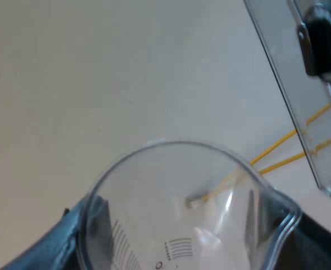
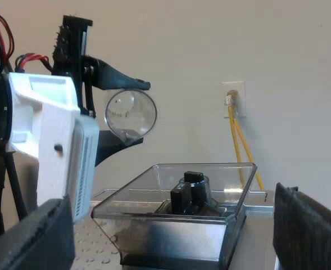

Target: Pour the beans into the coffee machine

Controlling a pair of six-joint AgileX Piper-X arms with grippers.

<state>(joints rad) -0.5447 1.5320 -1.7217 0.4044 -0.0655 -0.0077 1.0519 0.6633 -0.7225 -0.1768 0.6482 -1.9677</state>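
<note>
My left gripper point(image 1: 179, 228) is shut on the clear measuring glass point(image 1: 176, 208), one dark finger point(image 1: 69, 239) on each side of its wall. I see straight through the glass to the wall beyond, and no beans show inside. In the right wrist view the left gripper point(image 2: 126, 115) holds the measuring glass point(image 2: 130, 112) tipped on its side, spout down, above the edge of the smoky bean hopper point(image 2: 176, 228). A black knob point(image 2: 190, 191) sits in the hopper. My right gripper point(image 2: 171, 239) stands open near the hopper with nothing between its fingers.
The hopper's clear wall point(image 1: 291, 90) and its black knob point(image 1: 322, 42) lie close beside the glass. Yellow cables point(image 2: 241, 146) run down the pale wall from a socket point(image 2: 232, 98) behind the machine. The machine's metal top point(image 2: 106, 247) shows beside the hopper.
</note>
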